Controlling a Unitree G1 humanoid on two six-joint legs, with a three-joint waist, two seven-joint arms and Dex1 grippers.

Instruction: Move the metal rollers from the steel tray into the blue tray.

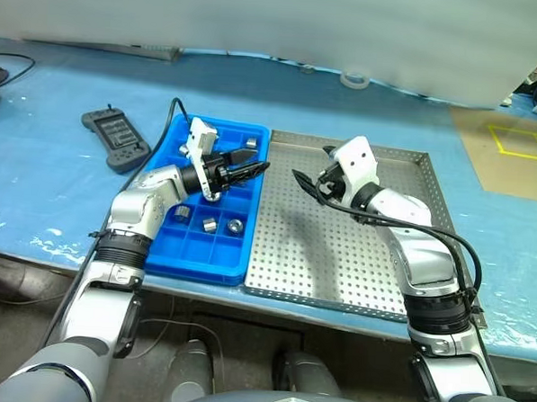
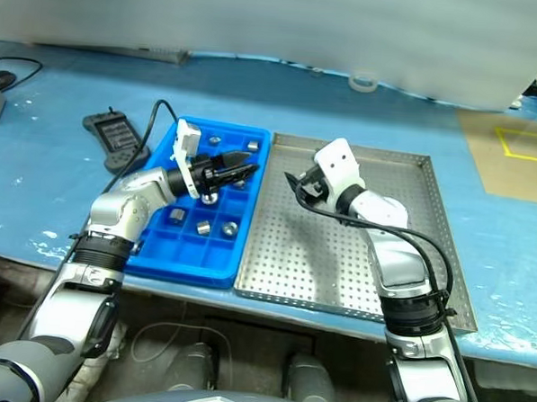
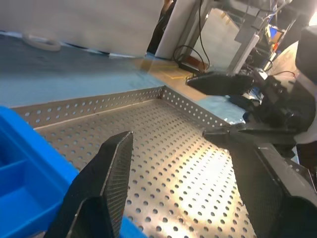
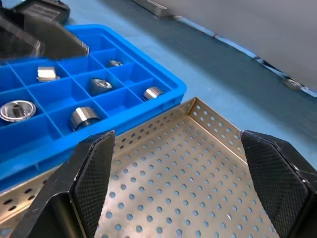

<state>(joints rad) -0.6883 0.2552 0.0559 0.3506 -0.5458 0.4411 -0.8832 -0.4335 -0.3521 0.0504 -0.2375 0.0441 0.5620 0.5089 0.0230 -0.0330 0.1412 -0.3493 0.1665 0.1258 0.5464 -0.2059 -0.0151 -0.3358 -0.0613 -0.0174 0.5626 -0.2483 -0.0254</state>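
Note:
The blue tray (image 1: 196, 267) lies left of the steel tray (image 1: 329, 254), touching its side. Several metal rollers lie in the blue tray's compartments, among them one roller (image 1: 210, 224), another (image 1: 236, 224) and, in the right wrist view, a third (image 4: 83, 116). My left gripper (image 1: 256, 171) hovers over the blue tray's right edge, pointing toward the steel tray. It is open, with nothing between its fingers (image 3: 111, 168). My right gripper (image 1: 308, 172) hangs over the steel tray's far left part, facing the left gripper. It is wide open and holds nothing.
A dark grey handheld controller (image 1: 116, 139) lies on the blue table cover left of the blue tray, with a black cable beside it. A roll of tape (image 1: 351, 79) sits at the back. A brown board with yellow tape (image 1: 514, 146) lies at the far right.

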